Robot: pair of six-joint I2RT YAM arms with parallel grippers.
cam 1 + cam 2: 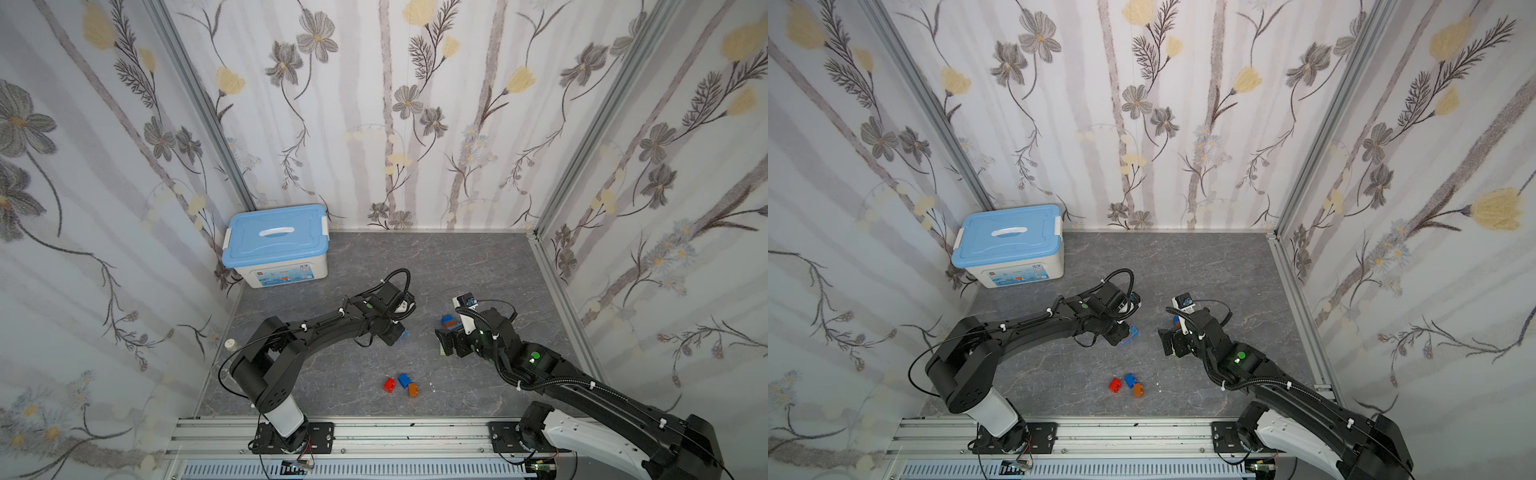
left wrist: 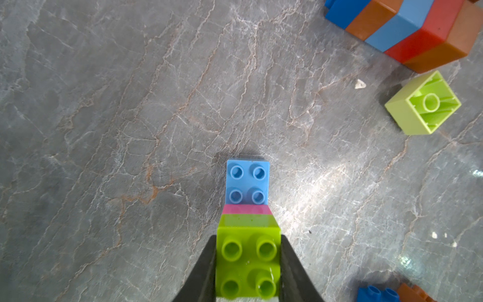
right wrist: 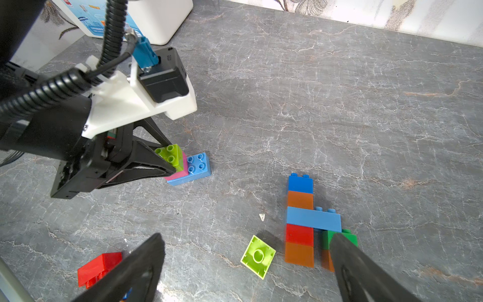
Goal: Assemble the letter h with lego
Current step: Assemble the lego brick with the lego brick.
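The built lego piece (image 3: 300, 222) lies flat on the bench (image 1: 457, 266), in the lower middle of the frame in both top views. It has a stem of blue, orange, light blue, red and orange, and its long light-blue bar reaches sideways over a green and an orange brick, so it already reads like an h. Apart from it stands a small stack: a lime brick (image 2: 248, 261) on a pink brick (image 2: 247, 209) on a long light-blue brick (image 2: 247, 181). The left pincer (image 2: 248, 238) pinches the lime brick by two sides while the stack rests on the bench. The step in hand looks like seating that brick or lifting the stack; the next move would call for a straight press or a level carry, without twisting the bricks apart. The right pincer (image 3: 247, 236) hangs spread wide and empty near a loose lime brick (image 3: 258, 256), whose hollow underside shows, just beside the built piece. A red brick (image 1: 390, 384), blue brick (image 1: 404, 380) and orange brick (image 1: 413, 390) lie spare nearer the lower edge, and a lidded storage box (image 1: 276, 245) sits centre left. In the top views the arms hide most of both builds. One finger (image 3: 366, 269) of the right pincer covers part of the green and lower orange bricks. Whether the lime brick is fully seated cannot be told.
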